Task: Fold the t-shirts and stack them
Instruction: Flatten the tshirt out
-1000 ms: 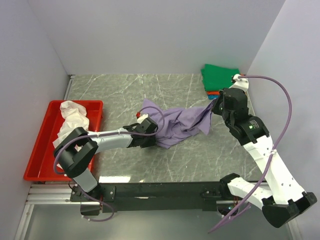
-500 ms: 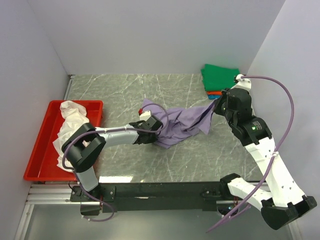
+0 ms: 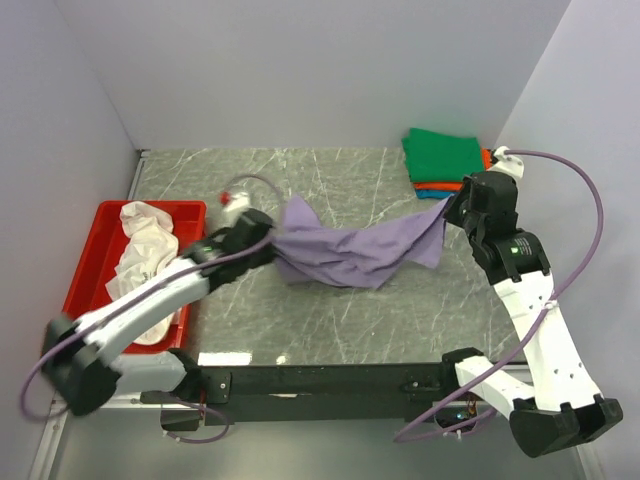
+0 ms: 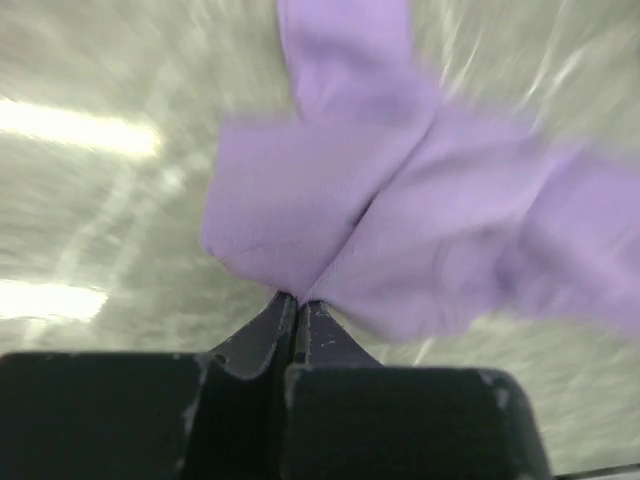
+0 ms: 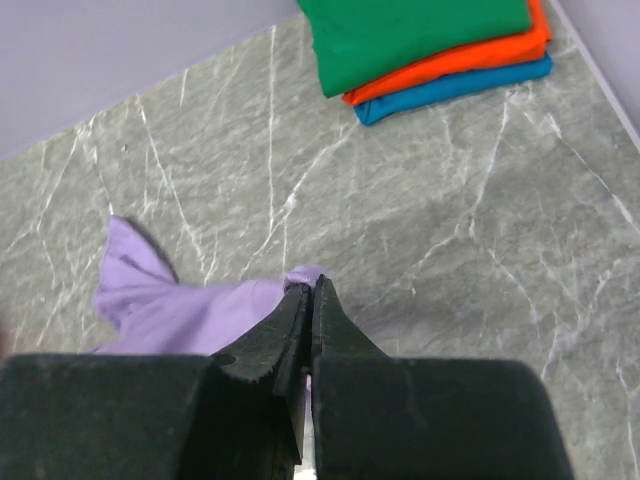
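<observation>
We are pinching the lavender t-shirt at both ends. Our left gripper is clamped on a fold at the shirt's left end, with the cloth caught between the meeting tips of its jaws; that wrist view is blurred. Our right gripper is likewise closed on the shirt's right edge, its jaws pressing together on a small bit of purple cloth.

Between the two, the shirt is stretching as a crumpled band across the middle of the marble-patterned table. One flap is pointing toward the far side, close to the left gripper. We cannot tell whether the band is lying on the table or hanging just above it.

A folded stack is sitting in the far right corner, with the green t-shirt on top, the orange t-shirt under it and the teal t-shirt at the bottom. The stack is lying near the right gripper, apart from the lavender cloth.

On the left, the white t-shirt is lying bunched in the red tray.
</observation>
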